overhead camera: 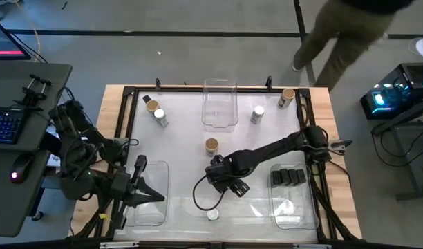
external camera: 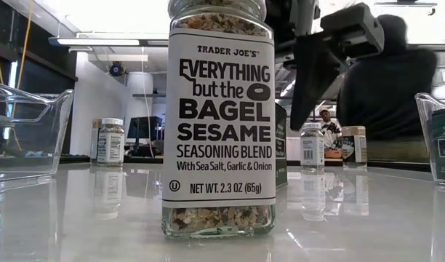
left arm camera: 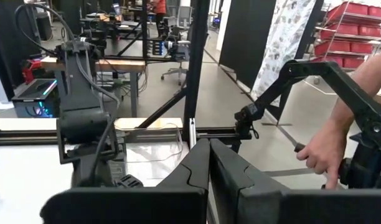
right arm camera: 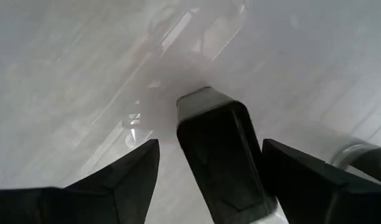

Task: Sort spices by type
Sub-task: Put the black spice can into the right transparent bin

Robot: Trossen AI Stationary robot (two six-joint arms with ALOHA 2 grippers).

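From above, the right tool [overhead camera: 222, 181] hangs near the middle of the bench [overhead camera: 180, 149], toward its front edge, fingers apart. The left tool [overhead camera: 156, 196], fingers together, waits over the bin [overhead camera: 144, 200] at the front left corner.

Level with the bench, a seasoning jar [external camera: 221, 120] stands upright.

At the right wrist, a black box [right arm camera: 221, 162] sits between the spread fingers, unclamped. It looks light, stiff and smooth; its long flat sides seem the best hold.

Colours on the glossy white tabletop [overhead camera: 184, 138]

A clear glass jar with a white label [external camera: 219, 120] carries bold black lettering (tan and dark flecks inside); small black rectangular boxes [overhead camera: 288, 178] sit in a clear plastic bin [overhead camera: 294, 211]; a tan round-lidded jar [overhead camera: 211, 146] stands mid-table.
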